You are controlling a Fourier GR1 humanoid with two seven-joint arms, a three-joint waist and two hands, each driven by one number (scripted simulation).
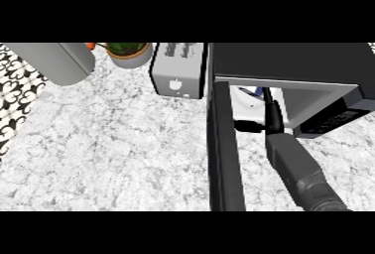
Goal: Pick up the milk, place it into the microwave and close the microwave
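While the right hand (pixel 271 113) reaches inside the microwave (pixel 293 62), its grip and the milk (pixel 253 92) stay mostly hidden.

— What do I have on the surface (pixel 117 149)?

— I see grey-white speckled stone. The microwave (pixel 293 64) stands on it, door (pixel 223 149) swung open toward me.

— And beside it?

— Just left of the microwave sits a silver toaster (pixel 177 69). Further left of that, a potted plant (pixel 128 52), then a grey rounded object (pixel 55 62) at the far left.
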